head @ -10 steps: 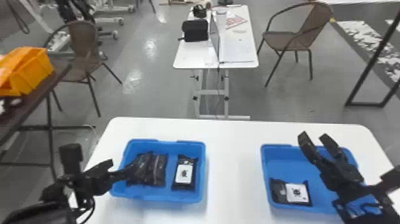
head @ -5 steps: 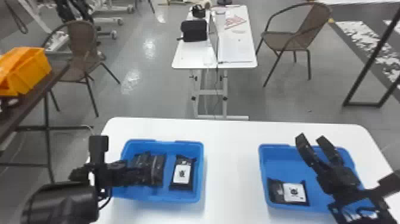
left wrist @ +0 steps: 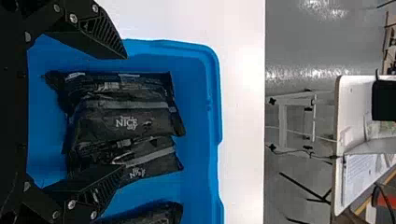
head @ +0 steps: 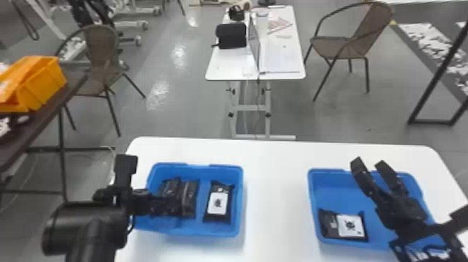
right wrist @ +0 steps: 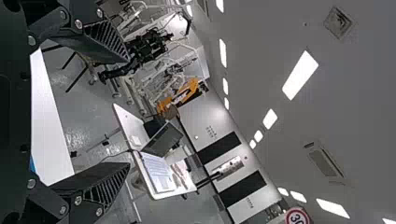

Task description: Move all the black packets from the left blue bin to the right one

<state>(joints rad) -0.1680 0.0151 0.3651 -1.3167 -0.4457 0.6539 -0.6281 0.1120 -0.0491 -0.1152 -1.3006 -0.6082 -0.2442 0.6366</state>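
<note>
Black packets: two, side by side and overlapping, in the left blue bin. White-labelled packet: same bin, apart from the pair. Suggested handling: centre over one packet, lower flat, close evenly, keep its neighbour clear. Left pincer: spread wide over the pair, pinching nothing; contact cannot be told. Right pincer: spread, empty, above the right bin.

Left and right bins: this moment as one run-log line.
left bin: at least three black packets | right bin: labelled packet | left gripper: open at packets, none gripped | right gripper: open, empty
</note>
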